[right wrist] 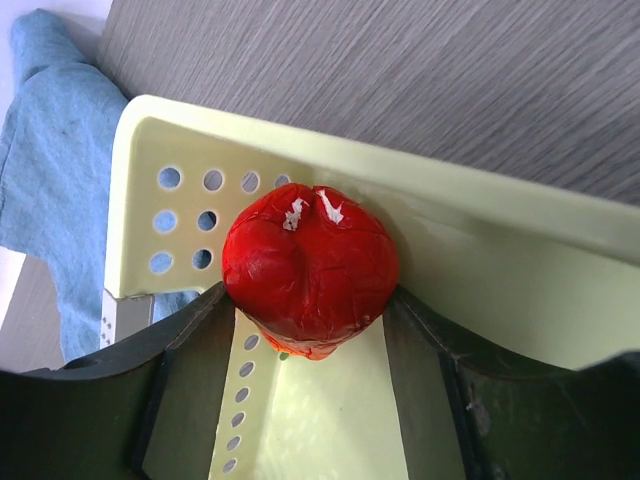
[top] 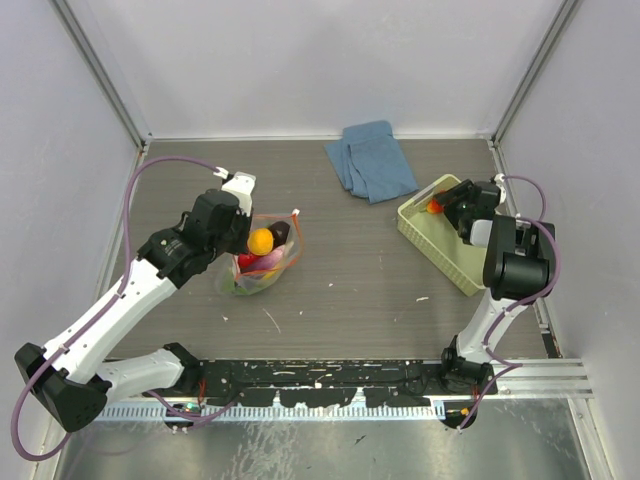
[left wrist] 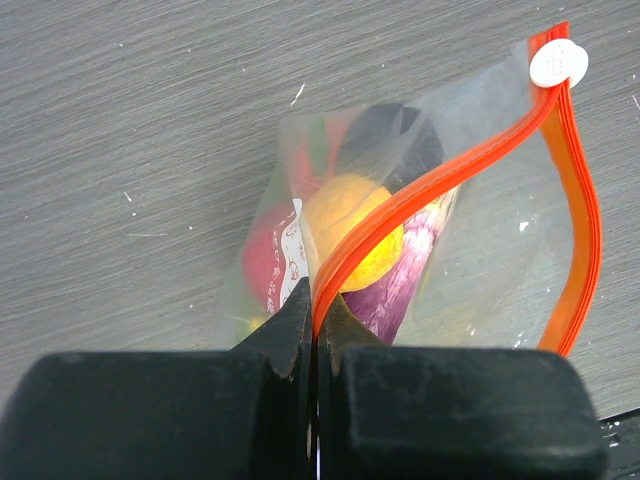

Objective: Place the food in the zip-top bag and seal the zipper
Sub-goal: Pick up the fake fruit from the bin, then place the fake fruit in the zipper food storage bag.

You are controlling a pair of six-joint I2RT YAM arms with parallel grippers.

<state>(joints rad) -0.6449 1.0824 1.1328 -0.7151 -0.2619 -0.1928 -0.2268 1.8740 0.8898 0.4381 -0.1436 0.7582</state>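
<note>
The clear zip-top bag (top: 262,265) lies left of centre, mouth open. In it are a yellow-orange round fruit (left wrist: 350,225), a purple eggplant (left wrist: 405,275), a red fruit (left wrist: 262,262) and a dark piece (left wrist: 385,135). My left gripper (left wrist: 318,310) is shut on the orange-red zipper (left wrist: 420,195) at its near end; the white slider tab (left wrist: 558,64) sits at the far end. My right gripper (right wrist: 308,292) is inside the pale yellow-green basket (right wrist: 300,135), with its fingers pressed on both sides of a red round fruit (right wrist: 308,250).
The basket (top: 440,252) stands at the right, near the right wall. A folded blue cloth (top: 370,160) lies at the back centre, just left of the basket. Walls close in the table on three sides.
</note>
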